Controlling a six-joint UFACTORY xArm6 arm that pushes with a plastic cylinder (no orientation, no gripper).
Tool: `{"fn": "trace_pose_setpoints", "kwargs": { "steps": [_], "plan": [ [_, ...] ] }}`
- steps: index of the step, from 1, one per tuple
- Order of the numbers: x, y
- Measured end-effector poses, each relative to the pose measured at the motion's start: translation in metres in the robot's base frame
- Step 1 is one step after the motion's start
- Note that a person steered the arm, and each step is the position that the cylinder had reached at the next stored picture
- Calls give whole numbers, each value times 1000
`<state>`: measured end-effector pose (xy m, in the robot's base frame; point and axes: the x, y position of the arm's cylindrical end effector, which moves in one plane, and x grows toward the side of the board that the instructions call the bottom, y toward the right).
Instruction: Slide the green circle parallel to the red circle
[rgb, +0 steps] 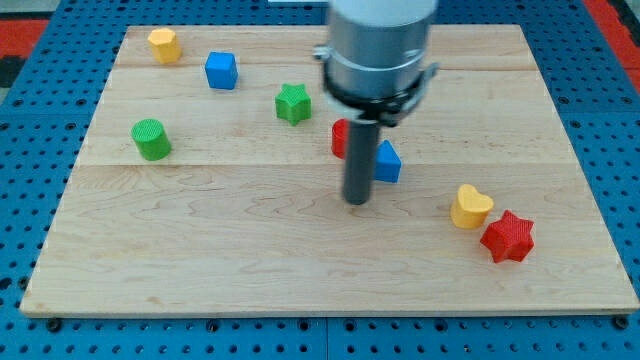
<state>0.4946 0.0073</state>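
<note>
The green circle (151, 138) is located near the worktop's (250, 260) left edge, well apart from my tip (357, 201), which is set down near the centre. The red circle (341, 137) is largely hidden behind the rod. No jaws are fitted. The block is judged light, rigid and free-sliding; contact is advised squarely on its left side.
</note>
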Motion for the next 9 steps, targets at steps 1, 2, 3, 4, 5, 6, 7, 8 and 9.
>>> {"fn": "trace_pose_setpoints", "kwargs": {
  "steps": [1, 2, 3, 4, 5, 6, 7, 8, 9],
  "plan": [
    [-8, -142],
    [-35, -265],
    [-109, -256],
    [-90, -202],
    [-34, -158],
    [-68, -208],
    [-34, -213],
    [3, -175],
    [4, -71]
  ]
}}
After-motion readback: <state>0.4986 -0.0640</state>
